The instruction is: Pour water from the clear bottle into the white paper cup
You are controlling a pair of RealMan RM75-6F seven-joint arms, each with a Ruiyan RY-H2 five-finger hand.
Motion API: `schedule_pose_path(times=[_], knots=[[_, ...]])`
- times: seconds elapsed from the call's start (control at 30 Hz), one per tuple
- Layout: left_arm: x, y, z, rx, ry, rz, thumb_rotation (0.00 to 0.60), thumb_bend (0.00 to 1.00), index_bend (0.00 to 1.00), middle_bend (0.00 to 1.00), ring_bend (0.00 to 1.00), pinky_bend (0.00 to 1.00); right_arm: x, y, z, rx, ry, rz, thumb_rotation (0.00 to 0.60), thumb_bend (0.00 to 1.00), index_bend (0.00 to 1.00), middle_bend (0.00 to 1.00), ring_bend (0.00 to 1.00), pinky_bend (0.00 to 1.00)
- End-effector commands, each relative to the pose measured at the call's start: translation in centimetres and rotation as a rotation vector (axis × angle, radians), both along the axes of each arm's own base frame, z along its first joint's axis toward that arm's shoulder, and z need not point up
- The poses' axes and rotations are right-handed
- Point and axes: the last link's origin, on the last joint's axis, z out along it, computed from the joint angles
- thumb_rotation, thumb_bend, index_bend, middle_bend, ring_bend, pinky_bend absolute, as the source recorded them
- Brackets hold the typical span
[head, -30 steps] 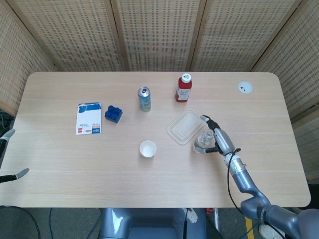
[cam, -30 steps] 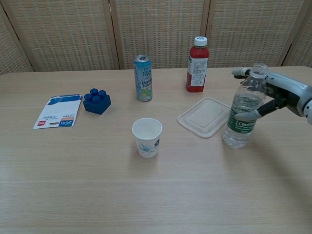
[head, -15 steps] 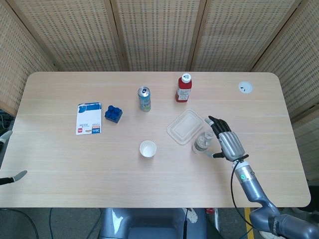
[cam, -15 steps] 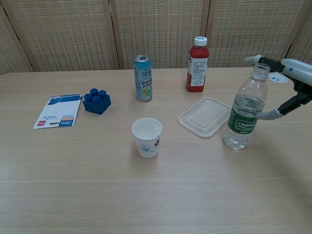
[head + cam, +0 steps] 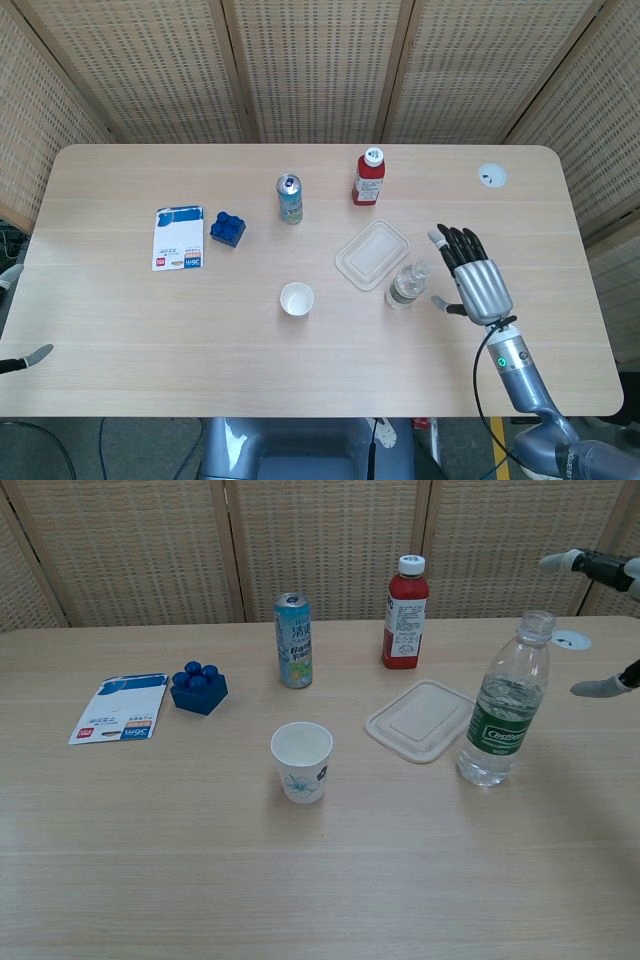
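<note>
The clear bottle (image 5: 404,286) (image 5: 504,715) stands upright and uncapped on the table, with a green label and water in its lower half. The white paper cup (image 5: 296,299) (image 5: 301,762) stands upright to its left, apart from it. My right hand (image 5: 474,277) hovers to the right of the bottle, fingers spread, holding nothing; in the chest view only its fingertips (image 5: 598,687) show at the right edge. Of my left hand, only fingertips (image 5: 30,353) show at the left edge of the head view.
A clear plastic lid (image 5: 372,254) lies flat just behind the bottle. A red bottle (image 5: 368,176), a drink can (image 5: 290,198), a blue block (image 5: 228,229) and a white-blue packet (image 5: 178,238) stand further back and left. A white disc (image 5: 491,176) lies far right.
My right hand has let go of the clear bottle and drawn back to the right, fingers spreading. The bottle stays standing in the same spot.
</note>
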Motion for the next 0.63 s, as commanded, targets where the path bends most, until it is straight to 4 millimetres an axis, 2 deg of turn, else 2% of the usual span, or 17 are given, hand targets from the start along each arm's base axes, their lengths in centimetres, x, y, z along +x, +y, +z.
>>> schedule_pose_path(times=[0.03, 0.13, 0.3, 0.63], knots=[[0.0, 0.0, 0.0, 0.002, 0.000, 0.001, 0.600, 0.11, 0.00, 0.00, 0.00, 0.00, -0.9, 0.9, 1.1, -0.039, 0.064, -0.009, 0.600, 0.00, 0.00, 0.00, 0.00, 0.00], [0.0, -0.1, 0.1, 0.006, -0.001, 0.000, 0.600, 0.11, 0.00, 0.00, 0.00, 0.00, -1.5, 2.0, 1.8, -0.054, 0.104, -0.023, 0.600, 0.00, 0.00, 0.00, 0.00, 0.00], [0.0, -0.4, 0.2, 0.015, 0.004, -0.005, 0.600, 0.11, 0.00, 0.00, 0.00, 0.00, -2.9, 5.8, 3.2, -0.091, 0.139, -0.069, 0.600, 0.00, 0.00, 0.00, 0.00, 0.00], [0.0, -0.7, -0.3, 0.015, 0.022, -0.006, 0.600, 0.11, 0.00, 0.00, 0.00, 0.00, -3.2, 9.2, 4.2, -0.103, 0.162, -0.131, 0.600, 0.00, 0.00, 0.00, 0.00, 0.00]])
